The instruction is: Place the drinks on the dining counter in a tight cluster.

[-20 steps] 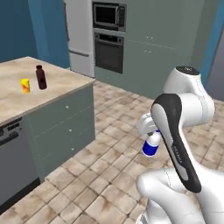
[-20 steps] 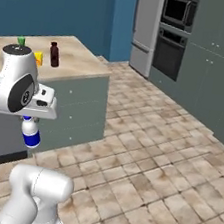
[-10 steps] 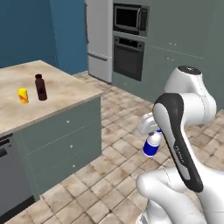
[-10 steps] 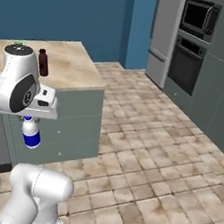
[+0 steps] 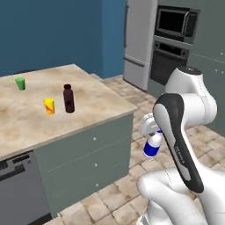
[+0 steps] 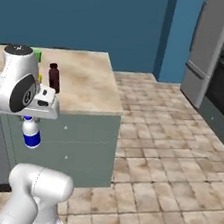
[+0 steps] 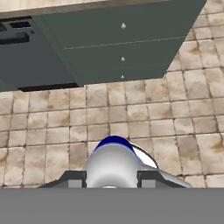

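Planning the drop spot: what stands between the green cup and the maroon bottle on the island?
The yellow cup stands between green cup and maroon bottle in the left base view.

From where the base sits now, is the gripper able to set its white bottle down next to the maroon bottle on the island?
Probably not yet. The gripper holds the white bottle high over the floor, about level with the island top and off its corner; the maroon bottle stands well inboard. Nothing blocks a lift.

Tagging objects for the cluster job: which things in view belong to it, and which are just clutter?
Job:
- white bottle, held in the hand over the floor
- maroon bottle, upright on the counter
- counter

Clutter:
- yellow cup, beside the maroon bottle
- green cup, farther back
- oven
- fridge
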